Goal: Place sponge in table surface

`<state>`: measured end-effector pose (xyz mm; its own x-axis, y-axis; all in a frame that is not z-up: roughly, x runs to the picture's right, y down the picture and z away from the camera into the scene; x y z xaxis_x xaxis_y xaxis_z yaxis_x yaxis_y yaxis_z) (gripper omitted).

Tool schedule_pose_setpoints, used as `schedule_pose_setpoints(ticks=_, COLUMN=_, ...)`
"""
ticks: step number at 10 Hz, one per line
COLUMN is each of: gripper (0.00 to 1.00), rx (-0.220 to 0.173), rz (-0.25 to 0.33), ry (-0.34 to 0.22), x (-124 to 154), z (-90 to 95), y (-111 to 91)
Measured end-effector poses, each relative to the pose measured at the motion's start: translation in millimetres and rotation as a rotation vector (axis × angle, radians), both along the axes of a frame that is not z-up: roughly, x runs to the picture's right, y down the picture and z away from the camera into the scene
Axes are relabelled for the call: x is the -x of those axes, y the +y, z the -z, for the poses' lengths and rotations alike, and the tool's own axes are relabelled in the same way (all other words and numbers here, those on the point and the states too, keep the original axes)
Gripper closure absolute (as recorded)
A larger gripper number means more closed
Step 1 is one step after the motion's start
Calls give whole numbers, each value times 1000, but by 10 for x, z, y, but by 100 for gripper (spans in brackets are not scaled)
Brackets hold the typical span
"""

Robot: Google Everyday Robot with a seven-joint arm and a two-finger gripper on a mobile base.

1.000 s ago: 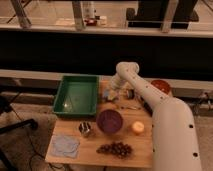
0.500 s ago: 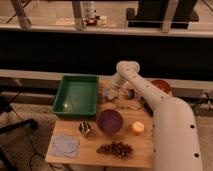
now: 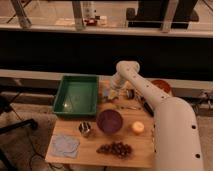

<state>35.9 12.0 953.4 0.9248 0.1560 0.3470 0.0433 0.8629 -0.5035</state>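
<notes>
Tabletop (image 3: 90, 148): pale-yellow sponge (image 3: 110, 95) at claw (image 3: 113, 89)

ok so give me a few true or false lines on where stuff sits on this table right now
1. The purple bowl sits inside the green tray. False: it stands on the table surface, just off the tray's near corner.
2. The yellow-orange puck lies beside the bowl, on the side away from the tray. True.
3. The pincer is over the blue-grey cloth. False: it is at the far part of the table, next to the tray, by the sponge.
4. The grapes lie near the table's front edge. True.
</notes>
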Motion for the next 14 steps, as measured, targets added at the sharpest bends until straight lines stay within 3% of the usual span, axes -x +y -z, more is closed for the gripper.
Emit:
schedule_pose_setpoints(ticks=7, gripper=85, rx=2, rz=6, ry=10, x=-35, z=-48, y=37)
schedule_pose_setpoints(ticks=10, gripper=62, rx=17, rz=16, ry=10, x=-13, z=-66, y=52)
schedule_pose_setpoints(ticks=11, gripper=47, rx=31, rz=29, ry=4, x=9, z=-80, y=74)
schedule_pose_setpoints(ticks=14, gripper=22, rx=43, rz=39, ry=7, x=-3, z=-103, y=99)
